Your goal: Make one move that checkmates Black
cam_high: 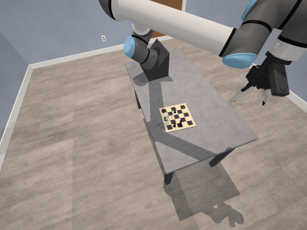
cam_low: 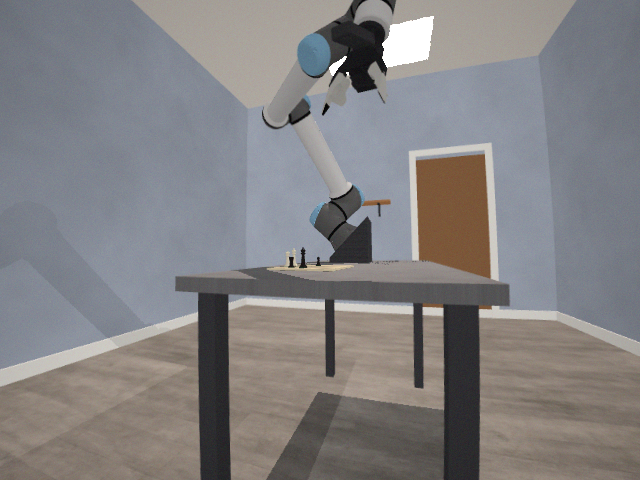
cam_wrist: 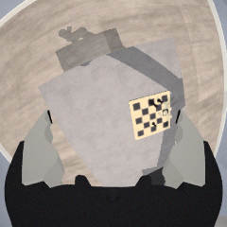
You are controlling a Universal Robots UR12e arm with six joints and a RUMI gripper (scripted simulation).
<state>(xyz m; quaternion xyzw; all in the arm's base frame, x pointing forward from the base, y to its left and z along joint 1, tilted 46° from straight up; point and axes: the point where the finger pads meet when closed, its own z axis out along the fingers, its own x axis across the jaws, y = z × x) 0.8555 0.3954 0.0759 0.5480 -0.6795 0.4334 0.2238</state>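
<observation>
Blue walls and a wood-grain floor surround a grey table (cam_high: 213,119), with a brown door (cam_low: 453,217) behind it. High above the table hangs the gripper (cam_high: 250,97), its jaws spread fully wide with nothing between them. Far below it, and off to one side rather than directly underneath, lies the small chessboard (cam_high: 187,124) on the tabletop. On the board several pieces cluster near one edge: black pieces (cam_high: 180,121) and white pieces (cam_high: 167,117), standing close together and seemingly upright in the exterior view. They are too small to identify by type or square, so the mating move cannot be read with confidence. That is the main hazard: choosing the wrong white piece or target square. The crowding adds another, since wide jaws descending among tightly packed neighbours could nudge or topple one, leaving it off its square. The long descent also leaves room for the approach to drift off the intended piece.
</observation>
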